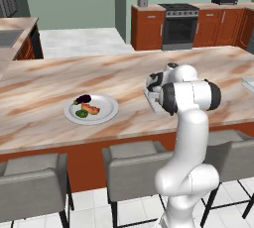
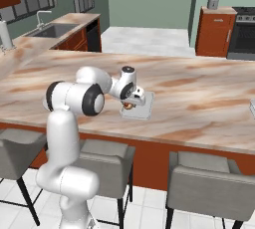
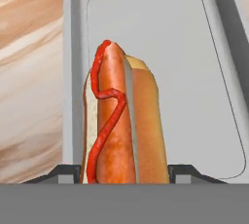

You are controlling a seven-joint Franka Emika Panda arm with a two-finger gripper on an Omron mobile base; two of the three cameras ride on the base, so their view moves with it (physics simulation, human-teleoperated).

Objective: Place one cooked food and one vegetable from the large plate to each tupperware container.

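The claw (image 3: 124,172) pinches a hot dog (image 3: 119,121) with a ketchup squiggle, held over a pale rectangular container (image 3: 194,72) on the desk (image 1: 49,83); the lower end of the hot dog is cut off in the hand view. From the base views the arm hides most of the container. The large plate (image 1: 106,108) sits well to the left with small foods too blurred to name. No writing is legible.

We note a smooth matt plastic tupperware container (image 3: 204,72), a glossy hot dog (image 3: 119,121), and a polished marble-look counter (image 1: 59,73).
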